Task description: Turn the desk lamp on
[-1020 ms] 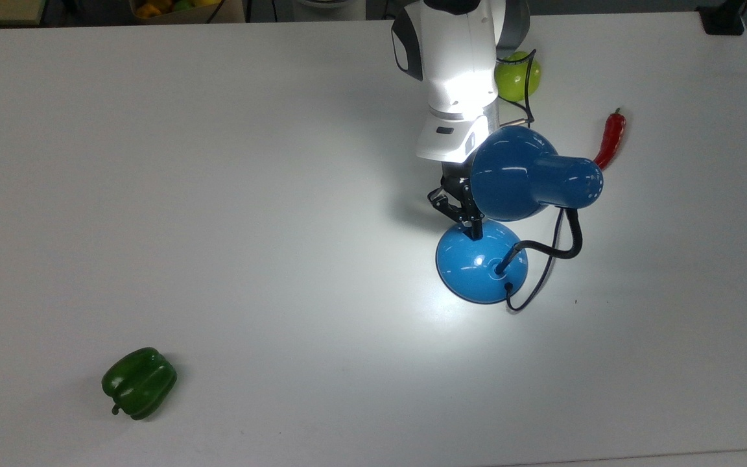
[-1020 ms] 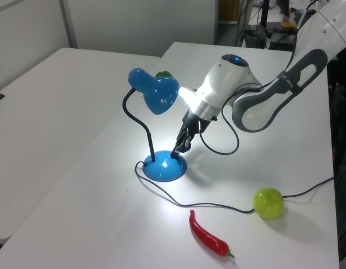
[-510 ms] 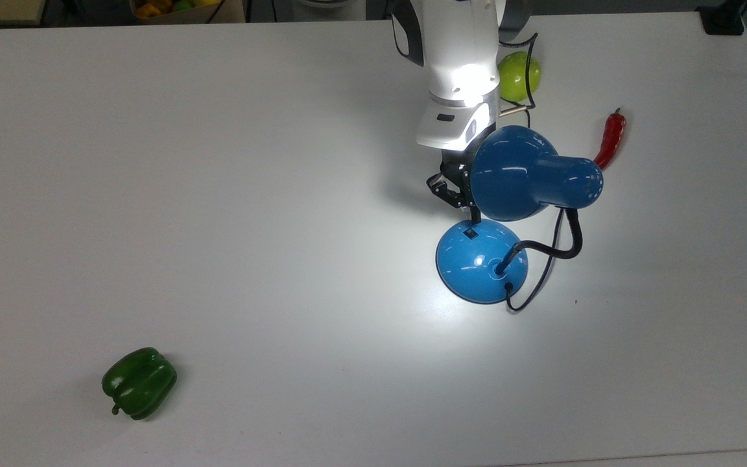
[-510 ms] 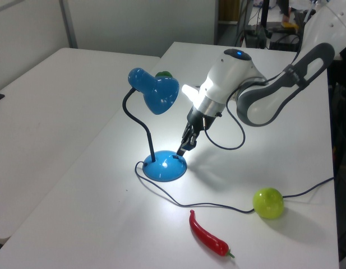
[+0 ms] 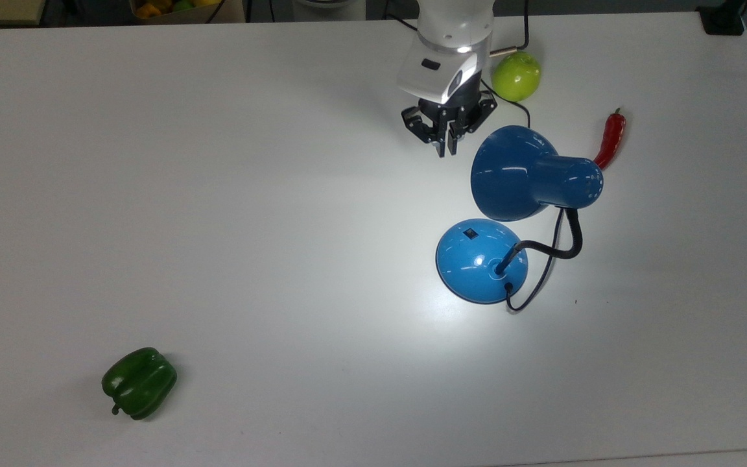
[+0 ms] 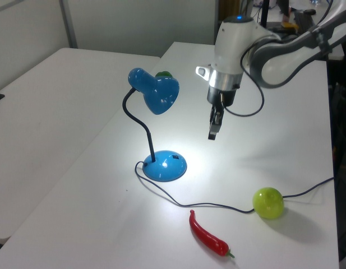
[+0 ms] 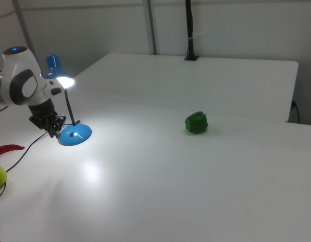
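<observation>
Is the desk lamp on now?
On: the desk lamp casts a bright pool on the table around its base, and its shade opening glows in the right view.

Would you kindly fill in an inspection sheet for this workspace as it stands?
Surface: white table, bright pool of light around the lamp base.
Job's things: desk lamp upright, lit; switch on its base.
Clutter: green bell pepper, red chilli, green apple.
Grippers: gripper slightly open, raised clear of the lamp.
Cables: black cord runs from the base past the apple.
Surroundings: second white table alongside.
</observation>
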You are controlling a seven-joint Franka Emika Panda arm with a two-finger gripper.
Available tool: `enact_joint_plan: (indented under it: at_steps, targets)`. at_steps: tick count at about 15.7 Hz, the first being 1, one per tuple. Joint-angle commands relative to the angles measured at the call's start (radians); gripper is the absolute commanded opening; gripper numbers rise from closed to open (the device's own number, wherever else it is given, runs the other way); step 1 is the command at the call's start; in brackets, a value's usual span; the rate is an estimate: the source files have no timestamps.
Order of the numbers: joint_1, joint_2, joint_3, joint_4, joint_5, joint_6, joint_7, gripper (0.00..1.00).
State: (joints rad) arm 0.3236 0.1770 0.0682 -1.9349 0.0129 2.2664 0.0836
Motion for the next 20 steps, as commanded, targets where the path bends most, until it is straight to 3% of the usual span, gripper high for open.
enact_joint_plan:
  at_steps: [1, 4, 12, 18, 20]
  targets:
    - [-0.043, -0.137, 0.010, -0.036, 0.005, -0.183, 0.073, 0.85]
    - [-0.092, -0.209, 0.012, -0.021, 0.005, -0.295, 0.082, 1.00]
    - [-0.285, -0.272, 0.079, 0.213, 0.005, -0.663, 0.081, 1.00]
    - [-0.290, -0.257, -0.007, 0.303, 0.030, -0.683, 0.045, 1.00]
    - [-0.230, -0.248, -0.063, 0.303, 0.038, -0.642, -0.008, 1.00]
